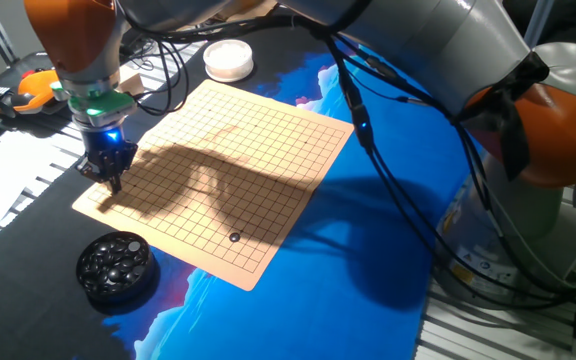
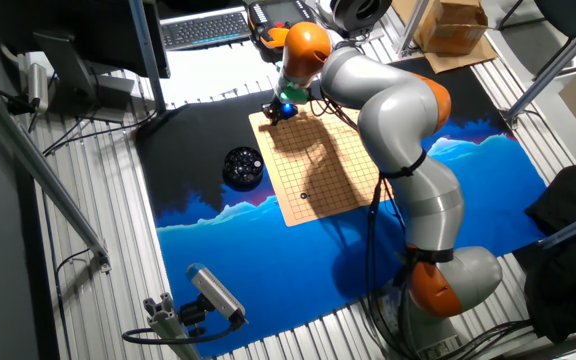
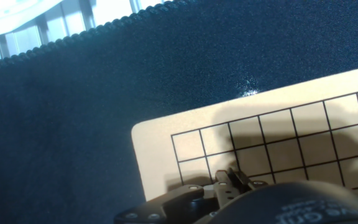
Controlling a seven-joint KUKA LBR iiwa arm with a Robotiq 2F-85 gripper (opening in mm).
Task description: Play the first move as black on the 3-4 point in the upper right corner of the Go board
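Note:
The tan Go board point(image 1: 228, 150) lies on the dark and blue cloth. One small black stone point(image 1: 233, 237) sits on a grid point near the board's near corner; it also shows in the other fixed view point(image 2: 304, 195). My gripper point(image 1: 114, 182) points down over the board's left corner, far from that stone, and it also shows in the other fixed view point(image 2: 276, 112). In the hand view the fingertips point(image 3: 221, 184) are pressed together over the corner squares of the board point(image 3: 291, 137), with nothing visible between them.
A round black bowl of stones point(image 1: 116, 266) stands off the board's near left edge. A white round lid or bowl point(image 1: 228, 60) stands beyond the far corner. Cables hang over the board's right side. A keyboard point(image 2: 206, 28) lies at the back.

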